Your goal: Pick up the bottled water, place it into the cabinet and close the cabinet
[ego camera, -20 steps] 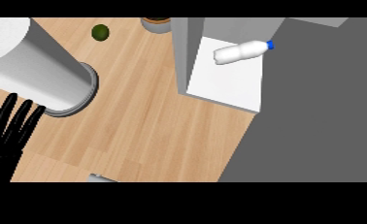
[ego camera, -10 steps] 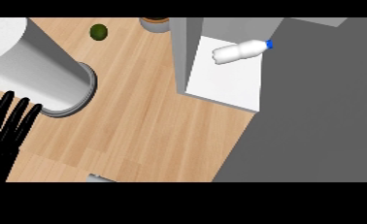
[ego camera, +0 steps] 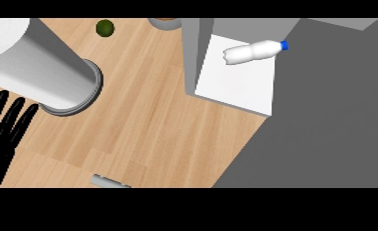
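Note:
The bottled water (ego camera: 252, 52), white with a blue cap, lies on its side on the white shelf (ego camera: 238, 86) of the cabinet at the upper right. The cabinet's grey side wall (ego camera: 195, 50) stands along the shelf's left edge. My left hand (ego camera: 15, 123) hangs at the far left edge of the head view, fingers straight and holding nothing, far from the bottle. A white-grey cylinder (ego camera: 43, 70) fills the upper left corner. The open cabinet door is the large dark grey panel at the right. My right hand does not show.
A dark green round fruit (ego camera: 105, 27) lies at the back of the wooden counter (ego camera: 155, 125). A grey-rimmed bowl (ego camera: 165, 22) peeks in beside the cabinet. A small grey object (ego camera: 111, 181) sits at the front edge. The grey cabinet door stands right of the counter.
The left hand's fingers have drifted slightly toward the left edge. The bottle has stayed in place on the shelf.

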